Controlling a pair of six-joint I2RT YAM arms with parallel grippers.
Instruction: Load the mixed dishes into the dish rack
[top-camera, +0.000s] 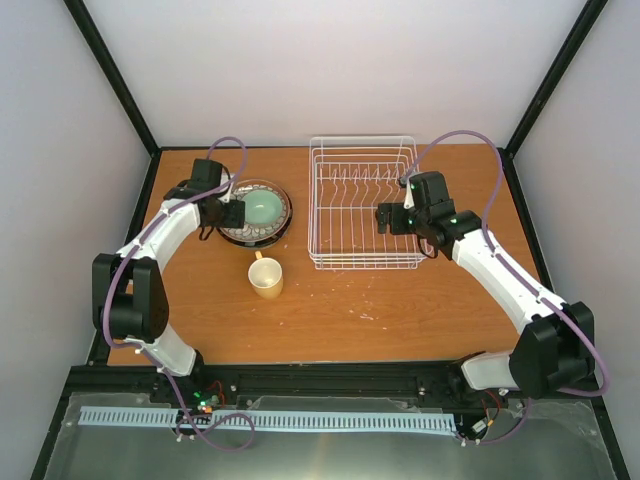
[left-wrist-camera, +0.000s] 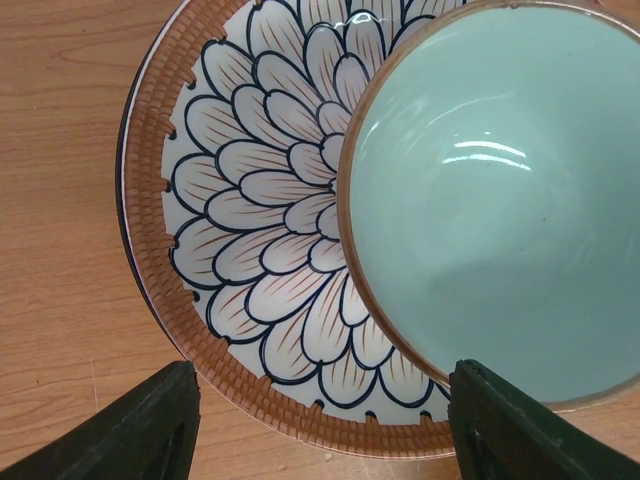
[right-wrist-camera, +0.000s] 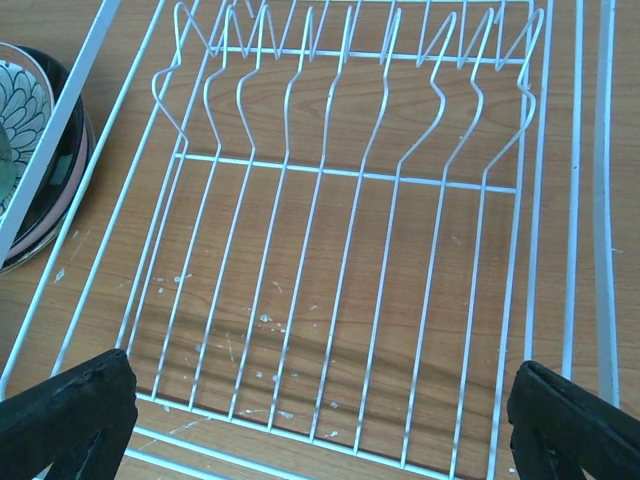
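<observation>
Bearing dish rack (top-camera: 360, 266), flecked wooden table (top-camera: 340, 328); pale walls (top-camera: 340, 70).

Bright, even light — sharp, faint glare

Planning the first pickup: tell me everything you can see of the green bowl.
The bowl is pale green, glossy like glazed ceramic, with a thin brown rim. It sits upright and empty, off-centre on a petal-patterned plate topping a stack left of the dish rack. The left gripper hangs open at its edge; contact unclear.
</observation>
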